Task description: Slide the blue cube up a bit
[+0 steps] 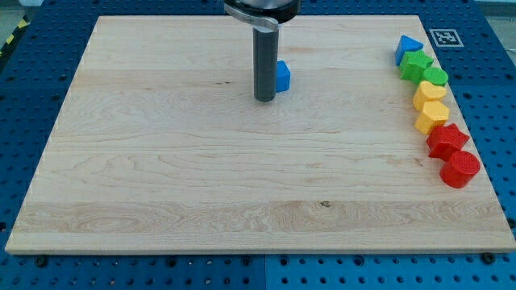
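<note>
1. Wooden board (161,185) fills the view, its bottom edge nearest
2. Rod only, no claw, holding nothing; my tip (264,99) stands upper centre
3. Blue cube (282,76) touches its right, slightly above

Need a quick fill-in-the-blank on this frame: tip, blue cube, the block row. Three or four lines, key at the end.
1. My tip sits just to the view's ____ of the blue cube.
2. The other blocks line the board's ____ edge in the view.
3. The two blocks lowest in that row are ____.
4. At the row's top sits a ____ block, then two green ones.

Missing words: left; right; red; blue
</note>
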Controlling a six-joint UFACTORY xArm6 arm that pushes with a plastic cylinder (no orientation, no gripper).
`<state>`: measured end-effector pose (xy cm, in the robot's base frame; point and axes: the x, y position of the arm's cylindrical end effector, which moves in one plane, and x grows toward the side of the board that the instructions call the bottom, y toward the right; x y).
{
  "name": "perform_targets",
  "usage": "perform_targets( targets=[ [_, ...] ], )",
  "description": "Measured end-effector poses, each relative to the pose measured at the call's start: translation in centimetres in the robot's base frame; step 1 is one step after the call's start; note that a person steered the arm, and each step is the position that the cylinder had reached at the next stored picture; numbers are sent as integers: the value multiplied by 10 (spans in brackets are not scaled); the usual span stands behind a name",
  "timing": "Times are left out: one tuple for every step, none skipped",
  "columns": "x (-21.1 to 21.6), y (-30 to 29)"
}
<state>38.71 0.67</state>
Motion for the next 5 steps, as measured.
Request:
perform_targets(
  targets=[
    [-15, 0],
    [-27, 1],
    [-36, 26],
    [-37, 42],
    [-54, 39]
  ],
)
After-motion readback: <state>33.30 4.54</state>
